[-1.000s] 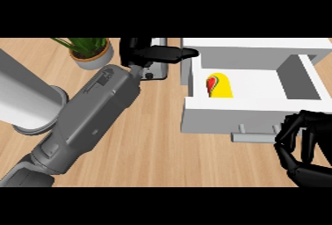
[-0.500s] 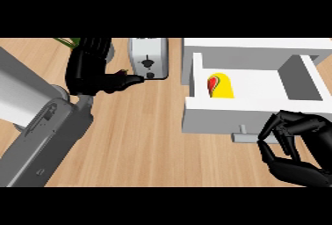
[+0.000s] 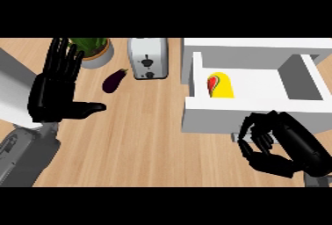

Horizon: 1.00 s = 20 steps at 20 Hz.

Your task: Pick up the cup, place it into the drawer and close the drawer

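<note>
cup (image 3: 220, 85) is already inside the open drawer (image 3: 256, 108), lying on its side against the left inner wall, long axis running roughly front to back in the head view. so what's left, by my read, is the close, and that turns on where the drawer front sits relative to the hands. right hand (image 3: 276, 147) is just in front of the drawer's front panel, toward its right half, fingers curled inward and holding nothing that i can see; the small grey handle stub below the front panel sits just left of it, near or touching the fingertips, can't tell which. left hand (image 3: 57, 94) is well apart on the far left of the counter, fingers straight and pointing up, thumb out to the right, resting near the plant pot (image 3: 97, 55), with the eggplant (image 3: 115, 80) and toaster (image 3: 148, 57) between it and the drawer. right hand is clearly the nearer one; drawer travel is away from the robot, toward the view's top, so a straight push from the right hand's position looks like the move. risk: an off-centre push could skew the drawer.
</note>
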Available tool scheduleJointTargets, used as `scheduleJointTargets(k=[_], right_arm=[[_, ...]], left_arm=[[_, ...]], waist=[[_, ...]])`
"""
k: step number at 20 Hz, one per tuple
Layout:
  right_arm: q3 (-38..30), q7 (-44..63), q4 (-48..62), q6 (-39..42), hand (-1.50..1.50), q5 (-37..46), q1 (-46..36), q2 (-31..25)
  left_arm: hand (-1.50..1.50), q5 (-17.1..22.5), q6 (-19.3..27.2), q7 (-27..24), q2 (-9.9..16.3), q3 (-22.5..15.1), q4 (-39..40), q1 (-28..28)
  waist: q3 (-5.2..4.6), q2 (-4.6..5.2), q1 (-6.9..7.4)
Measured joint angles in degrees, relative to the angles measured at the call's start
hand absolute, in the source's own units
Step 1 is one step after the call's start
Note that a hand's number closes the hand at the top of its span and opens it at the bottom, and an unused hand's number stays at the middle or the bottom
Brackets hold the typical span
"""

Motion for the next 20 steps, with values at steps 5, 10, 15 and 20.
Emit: scheduleJointTargets(k=[5,10,15,20], right_arm=[[4.2,-4.7,10.3,-5.4,-1.50,10.0,-2.8,1.4],[5.8,-5.8,21.7,-9.0,-1.50,15.9,-8.4,4.7],[5.7,-9.3,34.3,-11.7,-1.50,20.3,-13.9,5.8],[2.9,-13.3,49.7,-15.0,-1.50,22.2,-21.7,7.8]], left_arm=[[-1.50,0.1,-4.1,-1.5,2.1,2.6,-3.4,7.5],[-1.50,-0.3,-8.8,-2.3,2.9,5.7,-4.2,12.6],[-1.50,-1.0,-13.1,-3.3,2.2,8.6,-1.8,13.9],[-1.50,-1.5,-16.7,-3.5,1.5,11.2,-1.3,16.2]], waist=[[-0.01,0.09,-0.29],[0.00,0.17,-0.68],[0.01,0.24,-0.90],[0.01,0.29,-0.77]])
